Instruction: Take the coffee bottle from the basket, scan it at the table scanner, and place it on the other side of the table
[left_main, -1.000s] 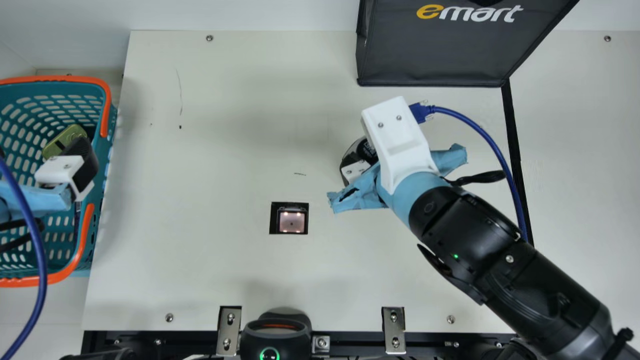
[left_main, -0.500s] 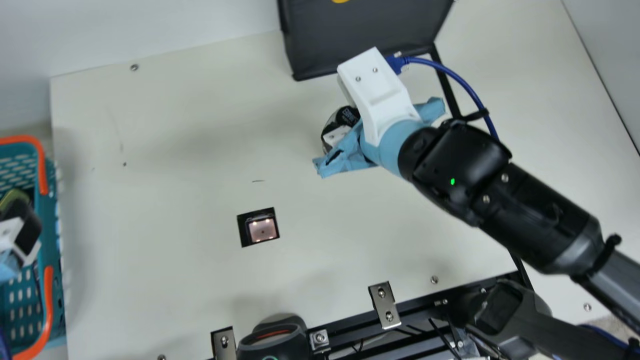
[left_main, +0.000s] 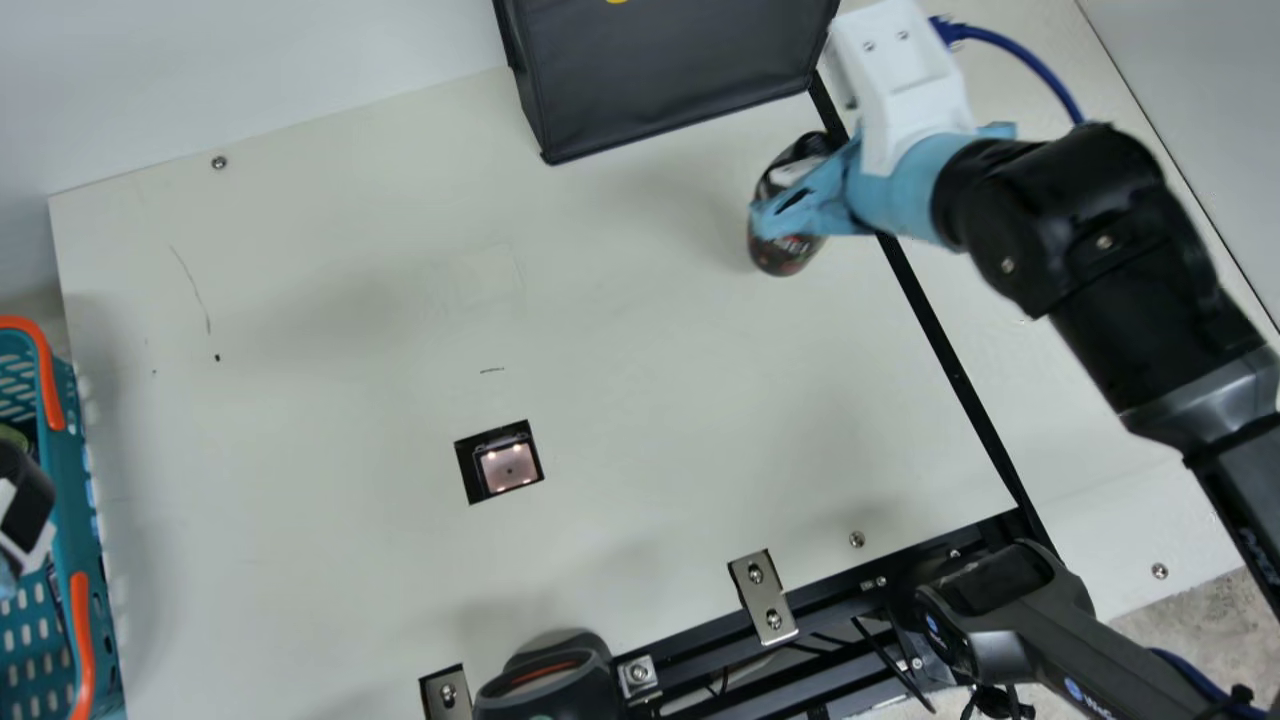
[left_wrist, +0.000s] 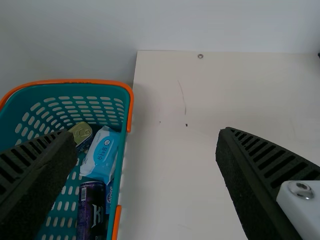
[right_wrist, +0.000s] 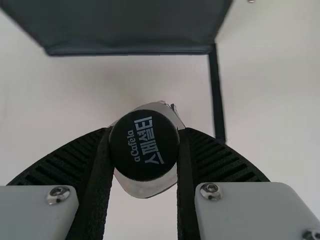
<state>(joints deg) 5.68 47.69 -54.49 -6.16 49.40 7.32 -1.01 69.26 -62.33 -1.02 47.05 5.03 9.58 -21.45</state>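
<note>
Here, right jaws clamp the bottle (left_main: 783, 258) near the black strip (left_main: 938, 340); left jaws gape.

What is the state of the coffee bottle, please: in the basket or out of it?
Out: the right gripper holds the coffee bottle over the table, well away from the basket.

The black right arm (left_main: 1130, 290) has light-blue wrapping (left_main: 900, 200), a white screwed bracket (left_main: 905, 95) and blue cable (left_main: 1048, 77)
</note>
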